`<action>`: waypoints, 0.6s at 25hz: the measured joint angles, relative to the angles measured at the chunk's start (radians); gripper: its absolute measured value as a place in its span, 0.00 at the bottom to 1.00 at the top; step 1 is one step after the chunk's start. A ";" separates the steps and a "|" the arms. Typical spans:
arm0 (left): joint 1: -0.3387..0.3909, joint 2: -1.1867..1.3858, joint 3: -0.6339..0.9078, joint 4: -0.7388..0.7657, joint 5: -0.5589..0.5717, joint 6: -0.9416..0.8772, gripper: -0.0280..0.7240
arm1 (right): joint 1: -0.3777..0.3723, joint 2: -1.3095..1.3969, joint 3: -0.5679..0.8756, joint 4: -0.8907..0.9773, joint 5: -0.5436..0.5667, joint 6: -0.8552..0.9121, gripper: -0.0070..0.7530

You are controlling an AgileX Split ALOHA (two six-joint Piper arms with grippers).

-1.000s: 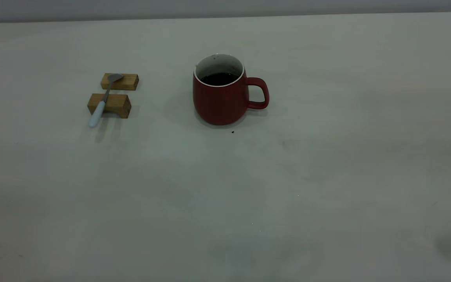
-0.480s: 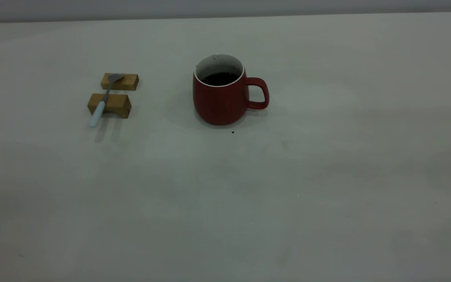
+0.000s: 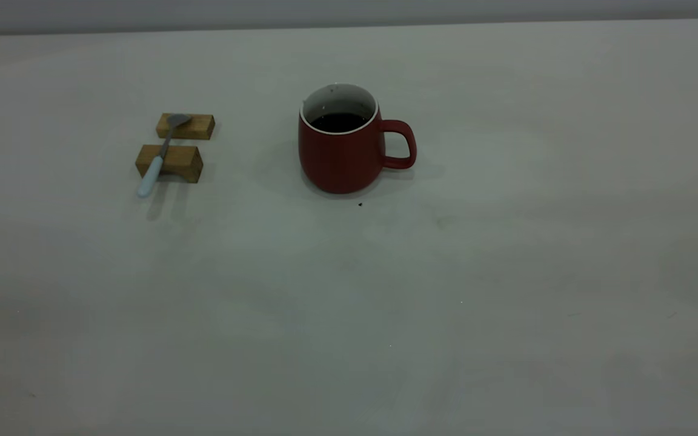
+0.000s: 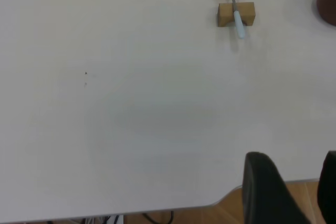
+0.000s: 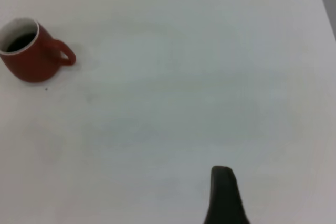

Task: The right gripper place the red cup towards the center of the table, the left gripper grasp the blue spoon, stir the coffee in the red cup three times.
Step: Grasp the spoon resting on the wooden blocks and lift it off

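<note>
Both arms hang back off the near side of the table (image 3: 506,303), out of the outside camera's sight. Each wrist camera catches only the dark fingers of its own arm: the left gripper (image 4: 294,187) shows two fingers with a gap between them and nothing in it, while the right gripper (image 5: 224,195) shows a single dark finger, so I cannot tell how far it is spread. Farther across, the red cup (image 3: 342,145) stands upright about mid-table, its handle toward the right arm's side and the coffee (image 3: 338,122) sitting dark and flat inside. Well to its left, the blue spoon (image 3: 160,156) lies across two wooden blocks (image 3: 170,161), handle end overhanging toward the near edge. I judge the cup already placed, so fetching the spoon is next: the left gripper must reach out, straddle the pale handle and close.
</note>
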 joint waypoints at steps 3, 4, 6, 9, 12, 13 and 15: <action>0.000 0.000 0.000 0.000 0.000 0.000 0.46 | 0.000 -0.002 0.000 -0.001 0.000 0.001 0.76; 0.000 0.000 0.000 0.000 0.000 0.000 0.46 | 0.000 -0.002 0.000 -0.001 0.000 0.001 0.76; 0.000 0.000 0.000 0.000 0.000 0.000 0.46 | 0.000 -0.002 0.000 0.000 0.000 0.001 0.76; 0.000 0.000 0.000 0.000 0.000 -0.001 0.46 | -0.001 -0.002 0.000 0.002 0.000 0.001 0.76; 0.000 0.000 0.000 0.000 0.000 -0.001 0.46 | -0.001 -0.002 0.000 0.002 0.000 0.001 0.76; 0.000 0.000 0.000 0.000 0.000 -0.001 0.46 | -0.001 -0.002 0.000 0.002 0.000 0.001 0.76; 0.000 0.000 0.000 0.000 0.000 -0.001 0.46 | -0.001 -0.002 0.000 0.002 0.000 0.001 0.76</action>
